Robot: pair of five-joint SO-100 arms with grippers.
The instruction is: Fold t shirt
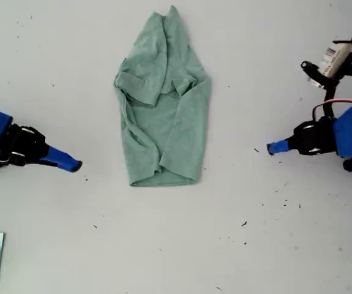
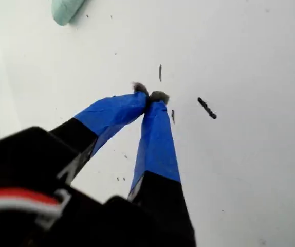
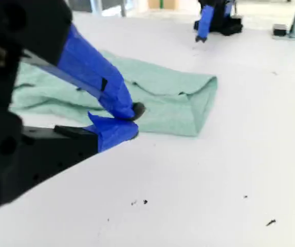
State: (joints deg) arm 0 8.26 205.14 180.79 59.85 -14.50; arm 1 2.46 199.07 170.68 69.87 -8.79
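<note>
White and matte, the flat table fills the scene, sprinkled with small dark specks that gather mostly towards the exterior view's right

Lying on it, in the upper middle of the exterior view, is the pale sage-green, wrinkled cotton t shirt, folded in on itself into a long narrow shape. Its pointed end is towards that view's top, its straight hem end towards the bottom, and creased layers overlap across its upper half.

My first end effector, its fingers wrapped in blue tape, is at the exterior view's right, well apart from the t shirt and pointing towards it. Its own camera shows the jaws pressed together at the tips with nothing between them, only a corner of the cloth in view.

My second end effector, taped blue likewise, is at the exterior view's left, near the shirt's hem end but apart from it. Its tips meet and grip nothing, with the cloth just beyond them
</note>
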